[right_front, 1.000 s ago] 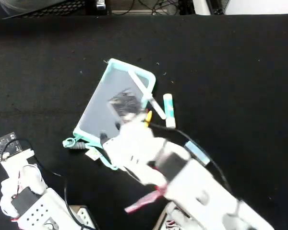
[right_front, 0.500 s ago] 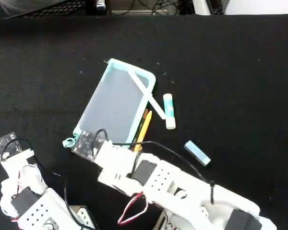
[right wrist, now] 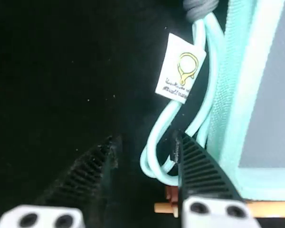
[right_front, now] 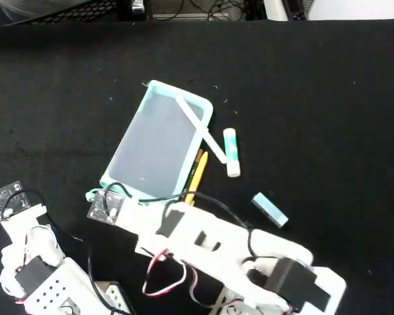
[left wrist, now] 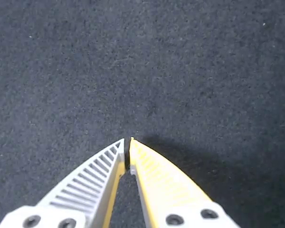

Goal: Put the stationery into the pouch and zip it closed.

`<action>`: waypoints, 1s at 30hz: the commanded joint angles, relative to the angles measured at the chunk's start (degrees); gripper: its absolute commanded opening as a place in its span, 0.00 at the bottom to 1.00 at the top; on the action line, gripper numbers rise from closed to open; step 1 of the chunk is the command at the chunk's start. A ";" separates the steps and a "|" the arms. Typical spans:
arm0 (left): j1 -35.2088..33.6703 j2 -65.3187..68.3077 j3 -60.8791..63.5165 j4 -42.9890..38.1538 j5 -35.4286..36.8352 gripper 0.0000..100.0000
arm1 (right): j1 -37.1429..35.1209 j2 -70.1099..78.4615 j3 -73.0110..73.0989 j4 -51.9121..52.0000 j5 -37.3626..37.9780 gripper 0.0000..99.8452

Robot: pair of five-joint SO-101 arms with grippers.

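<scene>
The teal-edged pouch (right_front: 159,141) lies flat at the table's middle, its grey panel up. Two pencils (right_front: 196,174) lie along its right side. A glue stick (right_front: 231,151) and a pale blue eraser (right_front: 270,209) rest further right. My right arm (right_front: 203,243) stretches to the pouch's lower-left corner. In the right wrist view my right gripper (right wrist: 145,138) is open around the pouch's teal cord loop (right wrist: 157,154), which carries a white tag (right wrist: 180,69) beside the pouch edge (right wrist: 237,95). My left gripper (left wrist: 128,140) is shut over bare black table, and its arm (right_front: 26,266) sits at the bottom left.
A pale strip (right_front: 200,128) crosses the pouch's upper right corner. Black cloth covers the table (right_front: 315,98), with open room to the right and far side. Cables and gear line the back edge.
My right arm swung from over the pouch's middle down to its lower-left corner, uncovering the grey panel and the pencils. The left arm has stayed put.
</scene>
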 commanded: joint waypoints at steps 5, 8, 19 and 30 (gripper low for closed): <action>0.66 -0.44 0.84 -0.97 0.44 0.04 | 11.78 -6.29 -3.21 3.34 3.96 0.01; 0.66 -0.44 0.84 -0.97 0.44 0.04 | 14.51 -16.22 -3.21 11.96 8.62 0.01; 0.66 -0.44 0.84 -1.23 0.44 0.04 | 25.05 -63.78 3.56 33.14 14.24 0.01; 9.01 -0.53 0.84 -23.91 0.18 0.04 | 31.38 -87.96 16.04 33.05 13.89 0.01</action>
